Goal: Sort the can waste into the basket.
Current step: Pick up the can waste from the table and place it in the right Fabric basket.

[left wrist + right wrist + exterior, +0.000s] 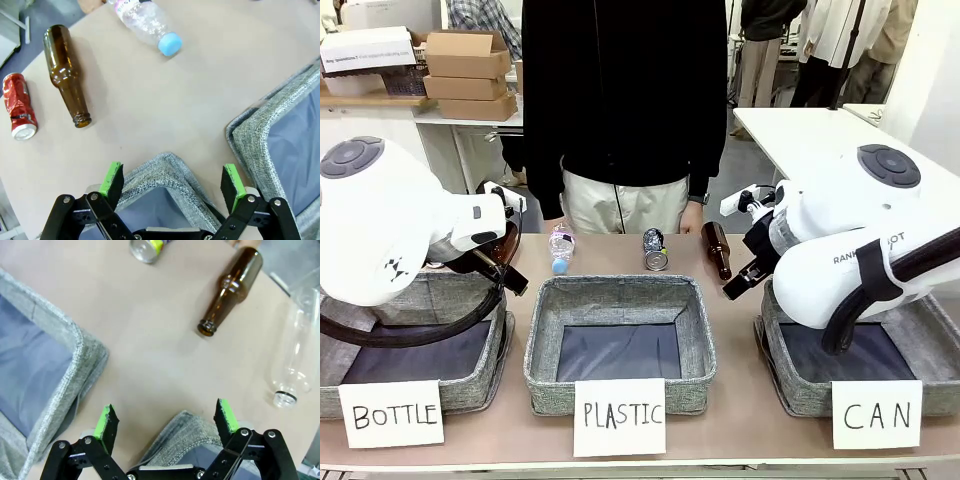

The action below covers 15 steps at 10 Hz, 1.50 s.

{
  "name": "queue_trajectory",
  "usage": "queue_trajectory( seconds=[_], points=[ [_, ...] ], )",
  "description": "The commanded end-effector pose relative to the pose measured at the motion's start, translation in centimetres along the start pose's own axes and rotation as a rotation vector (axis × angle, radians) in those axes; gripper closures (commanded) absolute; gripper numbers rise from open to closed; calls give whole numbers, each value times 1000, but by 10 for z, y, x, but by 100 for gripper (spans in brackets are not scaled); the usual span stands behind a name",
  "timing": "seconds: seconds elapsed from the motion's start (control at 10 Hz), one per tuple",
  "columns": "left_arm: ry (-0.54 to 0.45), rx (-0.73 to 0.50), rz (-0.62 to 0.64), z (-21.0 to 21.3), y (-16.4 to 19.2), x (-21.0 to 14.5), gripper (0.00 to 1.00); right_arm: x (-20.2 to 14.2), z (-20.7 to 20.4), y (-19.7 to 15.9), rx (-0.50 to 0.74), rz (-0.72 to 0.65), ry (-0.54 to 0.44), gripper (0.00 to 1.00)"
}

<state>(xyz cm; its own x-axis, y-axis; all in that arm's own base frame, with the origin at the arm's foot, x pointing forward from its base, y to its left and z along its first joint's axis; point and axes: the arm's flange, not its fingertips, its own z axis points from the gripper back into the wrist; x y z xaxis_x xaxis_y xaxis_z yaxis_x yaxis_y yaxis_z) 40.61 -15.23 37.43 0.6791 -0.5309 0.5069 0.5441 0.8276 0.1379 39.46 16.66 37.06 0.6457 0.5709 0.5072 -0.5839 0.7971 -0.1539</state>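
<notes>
A red crushed can lies on the table left of a brown bottle in the left wrist view. The dark can, silver end toward me, lies beyond the middle basket, and the right wrist view catches it at its top edge. The grey basket signed CAN stands at the front right, holding nothing I can see. My right gripper hangs open over its near corner; in the front view it is at the basket's far left corner. My left gripper is open above the BOTTLE basket's corner.
The PLASTIC basket stands in the middle and the BOTTLE basket at the left. A blue-capped plastic bottle, a second brown bottle and a clear capless bottle lie along the far side. A person stands at the far edge.
</notes>
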Motion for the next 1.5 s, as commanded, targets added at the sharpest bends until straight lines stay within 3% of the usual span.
queue_trajectory(
  seconds=[0.0,0.1,0.3,0.5,0.6,0.7,0.8,0.9,1.0,1.1,1.2,1.4],
  points=[
    [0,0,0,0,0,0,0,0,0,0,0,0,0,0],
    [-74,-14,0,31,0,14,0,11,27,-3,-14,27,-41,0],
    [-235,37,-6,117,3,24,0,23,112,-13,-28,41,-229,0],
    [-159,6,-16,165,-13,1,0,2,168,-5,-13,-75,-64,0],
    [-113,-44,-87,175,-25,-17,0,-16,185,-2,-72,-156,-62,0],
    [-215,37,-13,148,-1,38,0,29,140,-12,-45,-21,-159,0],
    [-215,37,-13,148,-1,38,0,29,140,-12,-45,-21,-159,0],
    [-179,14,-38,179,-12,30,0,16,180,-11,-51,-72,-119,0],
    [-253,-207,95,188,-5,31,0,15,182,-12,197,-213,-187,0],
    [-237,-410,338,209,17,21,0,4,196,-29,634,-491,-137,0],
    [-233,-593,569,227,40,7,0,-15,206,-51,891,-651,-140,0],
    [-355,-836,950,234,96,-35,0,-57,206,-104,1120,-968,-233,0]
  ],
)
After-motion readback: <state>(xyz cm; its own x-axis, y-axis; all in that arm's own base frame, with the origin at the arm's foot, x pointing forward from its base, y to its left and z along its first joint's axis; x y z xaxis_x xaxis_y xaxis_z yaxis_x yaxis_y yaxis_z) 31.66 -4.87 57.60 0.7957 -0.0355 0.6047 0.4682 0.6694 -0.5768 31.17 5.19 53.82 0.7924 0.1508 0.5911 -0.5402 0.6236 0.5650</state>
